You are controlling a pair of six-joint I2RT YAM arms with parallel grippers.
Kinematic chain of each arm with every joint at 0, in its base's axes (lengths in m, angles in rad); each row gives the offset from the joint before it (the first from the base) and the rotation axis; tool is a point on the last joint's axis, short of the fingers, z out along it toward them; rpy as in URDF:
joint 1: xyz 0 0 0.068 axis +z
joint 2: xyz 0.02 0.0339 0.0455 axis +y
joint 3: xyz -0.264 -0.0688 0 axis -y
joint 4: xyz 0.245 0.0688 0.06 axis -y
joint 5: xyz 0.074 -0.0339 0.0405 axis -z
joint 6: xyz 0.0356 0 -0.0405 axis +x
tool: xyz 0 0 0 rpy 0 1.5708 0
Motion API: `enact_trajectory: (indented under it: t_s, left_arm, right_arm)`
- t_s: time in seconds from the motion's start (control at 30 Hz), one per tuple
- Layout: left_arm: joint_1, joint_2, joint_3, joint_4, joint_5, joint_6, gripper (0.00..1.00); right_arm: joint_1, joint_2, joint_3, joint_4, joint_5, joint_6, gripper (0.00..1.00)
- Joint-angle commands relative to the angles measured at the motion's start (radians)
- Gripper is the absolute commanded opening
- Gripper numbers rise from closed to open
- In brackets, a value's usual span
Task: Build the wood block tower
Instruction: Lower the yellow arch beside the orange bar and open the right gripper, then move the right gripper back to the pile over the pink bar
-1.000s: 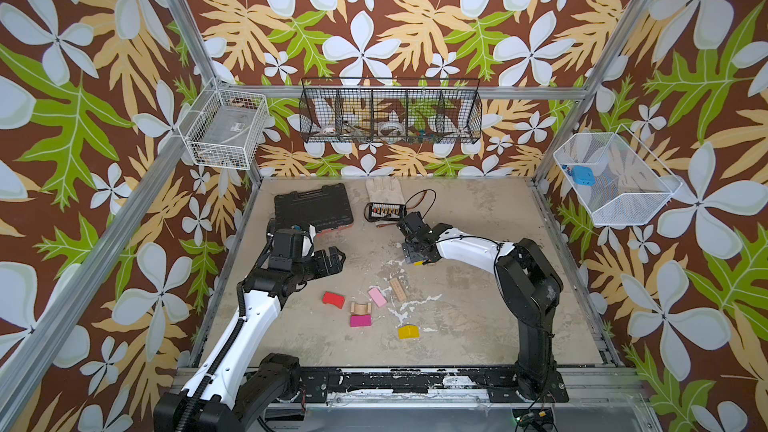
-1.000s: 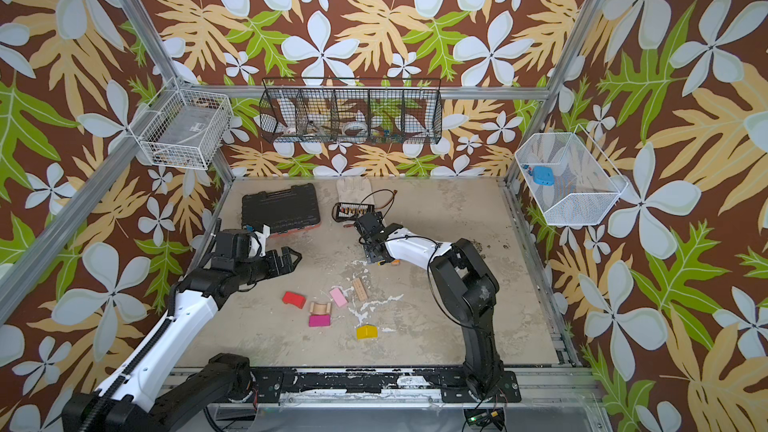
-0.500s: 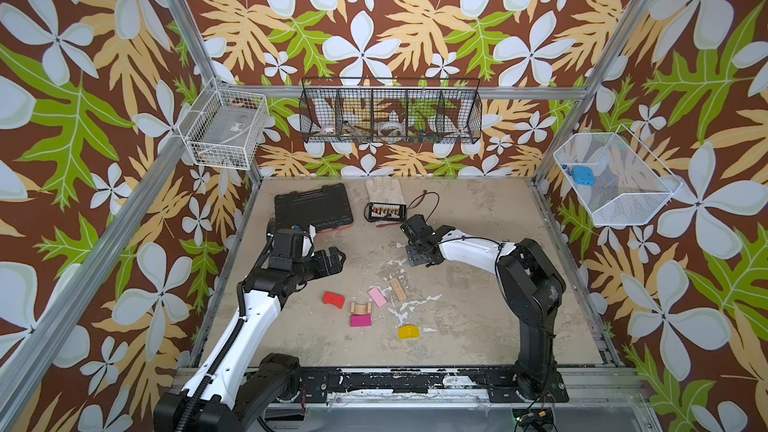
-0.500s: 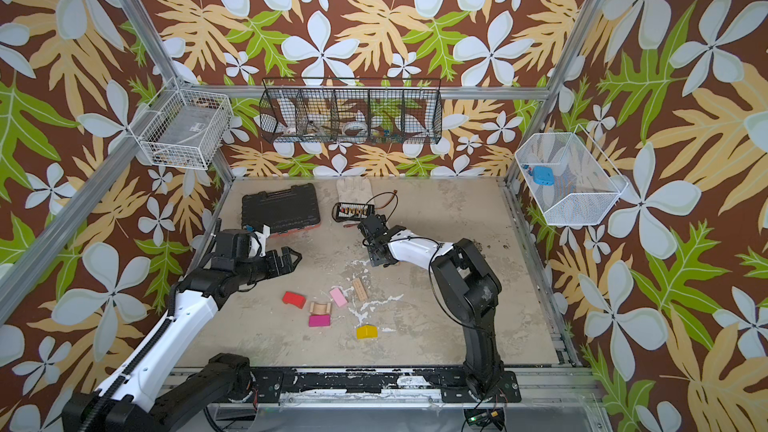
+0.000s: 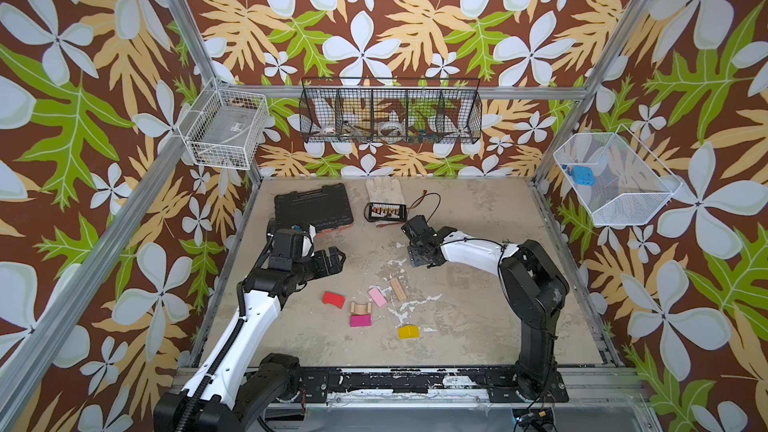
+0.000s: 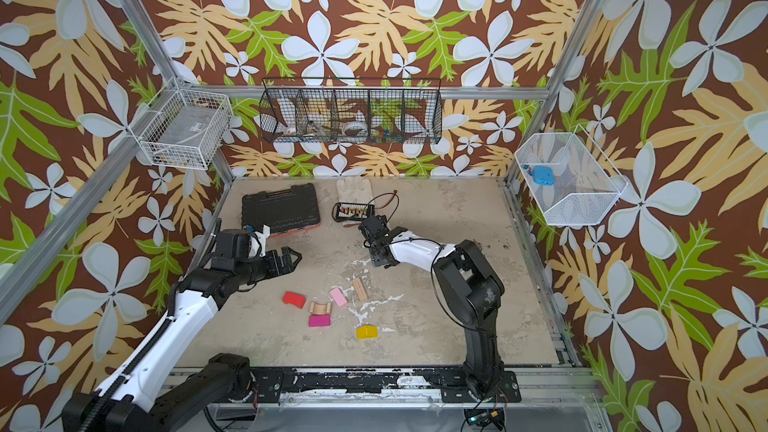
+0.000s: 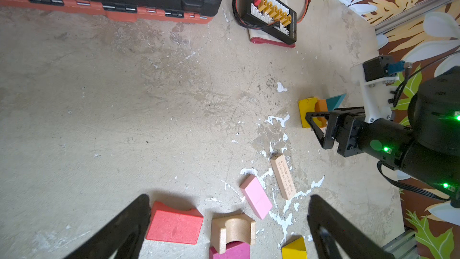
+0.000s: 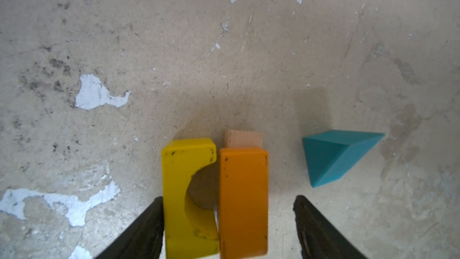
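Nothing legible anywhere except a line of small dark print along the long plain-wood rectangular block (too blurred to read).

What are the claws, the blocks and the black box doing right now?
left claw: open, empty.
right claw: open, around the yellow arch and orange block.
teal wedge: lying alone, untouched.
red block: lying flat, loose.
tool case: shut.
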Motion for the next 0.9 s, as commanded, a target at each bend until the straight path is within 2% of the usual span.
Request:
enact_trajectory:
  t_s: [0.0, 0.43, 0.87]
  left_arm:
    - [0.003, -0.002, -0.003, 0.011, 0.004, -0.001, 1.0]
    - [0.002, -0.003, -0.003, 0.011, 0.006, 0.001, 1.0]
    - [0.001, -0.01, -0.003, 0.011, 0.002, 0.0, 1.0]
  right_arm:
    - [0.001, -0.01, -0.002, 0.003, 0.016, 0.011, 0.79]
    - [-0.005, 0.066, 0.102, -0.025, 0.064, 0.01, 0.8]
    - [-0.011, 0.063, 0.086, -0.014, 0.052, 0.021, 0.75]
